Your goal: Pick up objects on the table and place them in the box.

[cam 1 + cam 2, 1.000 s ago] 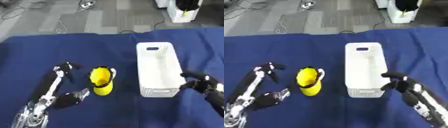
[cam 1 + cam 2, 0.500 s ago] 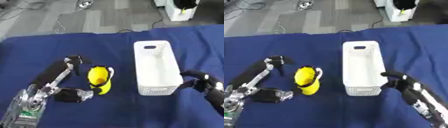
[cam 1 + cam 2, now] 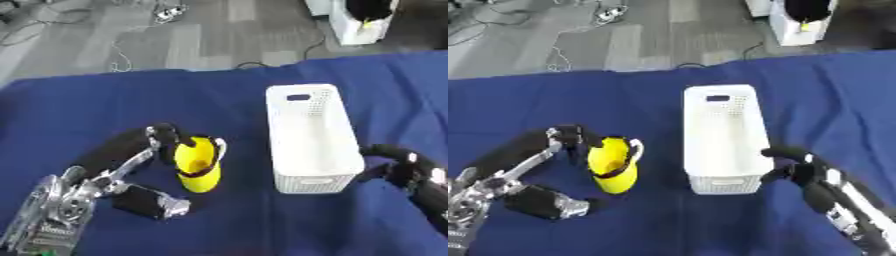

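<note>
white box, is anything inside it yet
Nothing shows inside the white box: its floor looks bare white. The strip behind its near wall is hidden. The yellow object lies outside on the blue cloth, with the left robot hand against it.

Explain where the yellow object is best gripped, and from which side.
Grip the yellow object round its middle, coming from the robot's left: the left hand is already against that side, and the white box crowds its right.
</note>
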Motion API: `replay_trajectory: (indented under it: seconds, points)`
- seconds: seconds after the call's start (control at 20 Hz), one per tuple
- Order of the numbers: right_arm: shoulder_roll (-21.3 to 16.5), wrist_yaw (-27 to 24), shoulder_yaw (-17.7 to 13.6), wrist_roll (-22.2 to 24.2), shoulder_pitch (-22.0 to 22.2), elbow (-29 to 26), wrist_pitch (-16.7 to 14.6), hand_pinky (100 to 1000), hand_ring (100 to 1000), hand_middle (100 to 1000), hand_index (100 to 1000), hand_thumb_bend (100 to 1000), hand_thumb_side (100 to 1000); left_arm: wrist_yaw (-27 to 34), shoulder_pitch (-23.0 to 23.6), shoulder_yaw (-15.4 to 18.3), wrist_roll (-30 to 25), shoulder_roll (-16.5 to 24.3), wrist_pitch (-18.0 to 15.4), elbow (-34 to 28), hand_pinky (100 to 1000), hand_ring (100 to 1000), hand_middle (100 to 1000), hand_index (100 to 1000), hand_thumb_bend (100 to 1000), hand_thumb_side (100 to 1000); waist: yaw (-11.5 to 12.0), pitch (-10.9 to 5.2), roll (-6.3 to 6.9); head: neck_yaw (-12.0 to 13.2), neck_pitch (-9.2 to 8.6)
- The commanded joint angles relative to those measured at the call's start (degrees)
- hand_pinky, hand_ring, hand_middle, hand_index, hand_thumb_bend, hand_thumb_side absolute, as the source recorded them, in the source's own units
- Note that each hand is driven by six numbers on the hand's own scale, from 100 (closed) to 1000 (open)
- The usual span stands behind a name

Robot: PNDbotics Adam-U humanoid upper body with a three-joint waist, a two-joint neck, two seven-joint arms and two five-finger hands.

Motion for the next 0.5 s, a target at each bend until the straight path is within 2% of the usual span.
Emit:
replay_trajectory:
  seconds: [0.05,0.5]
  points:
    - [-0.6,-0.1,0.0,0.2,-0.3,-1.0,0.0,816,706,872,938,500,801,0.5,-1.0,-0.3,-1.0,1.4,-0.5,-0.5,785,556,777,827,587,639,-0.1,-0.66,-0.12,0.8,-0.89]
    - [-0.6,-0.3,0.0,0.3,-0.4,-1.0,-0.1,816,706,872,937,499,800,0.7,-1.3,-1.4,-4.1,1.6,-0.5,0.2,788,569,785,829,580,659,-0.3,-0.67,-0.30,1.1,-0.44]
